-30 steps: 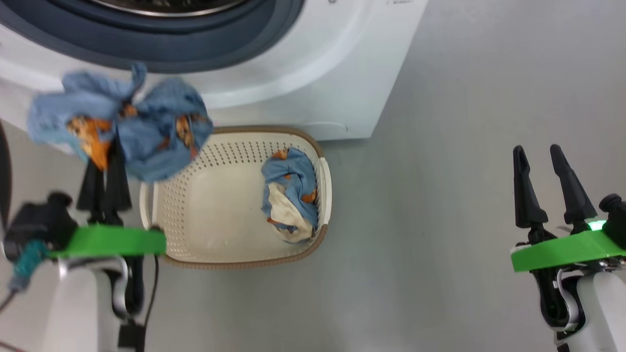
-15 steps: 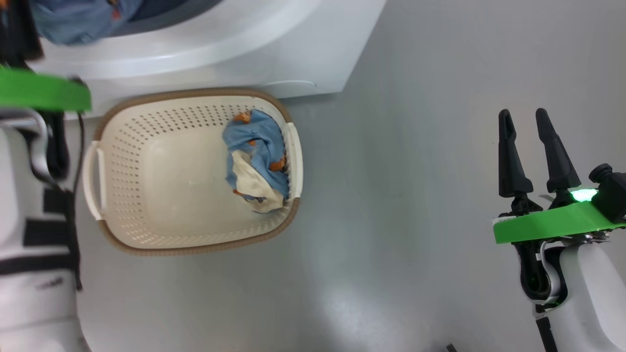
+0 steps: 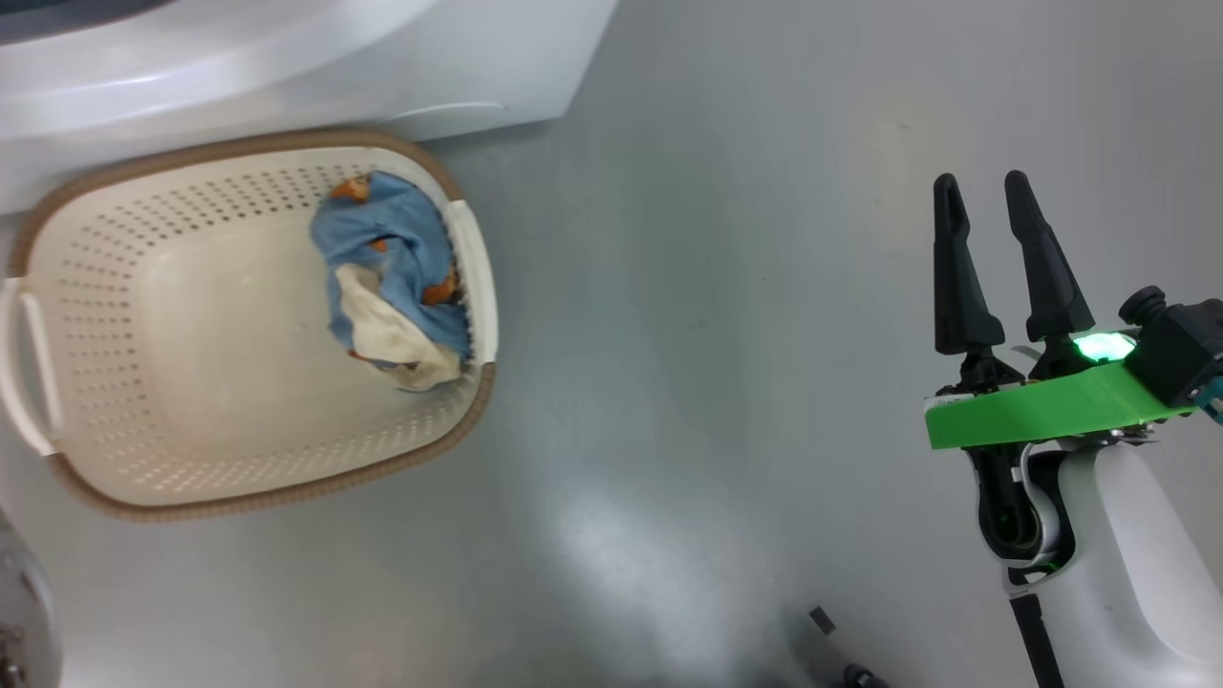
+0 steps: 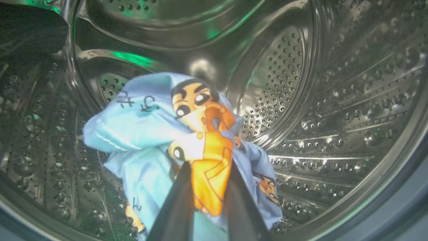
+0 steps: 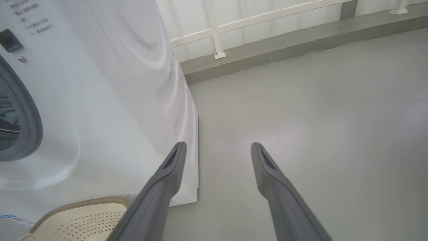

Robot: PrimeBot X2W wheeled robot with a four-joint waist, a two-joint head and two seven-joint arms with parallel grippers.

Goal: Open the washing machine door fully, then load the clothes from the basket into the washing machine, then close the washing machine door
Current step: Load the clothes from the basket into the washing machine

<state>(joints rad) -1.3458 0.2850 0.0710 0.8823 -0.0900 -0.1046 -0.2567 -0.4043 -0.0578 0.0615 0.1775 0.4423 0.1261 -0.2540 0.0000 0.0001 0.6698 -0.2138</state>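
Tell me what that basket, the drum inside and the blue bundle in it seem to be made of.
The basket looks like matte cream moulded plastic, with punched holes and a brown woven-look rim. The drum seems polished steel: mirror-like reflections, perforated. The blue bundle is soft printed fabric, likely cotton, crumpling in folds.

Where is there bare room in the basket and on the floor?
The basket is bare at left and middle, between its left handle and the blue bundle against the right wall. The grey floor from basket to right gripper is open. Crowded: inside the drum, where the left gripper clamps a second bundle.
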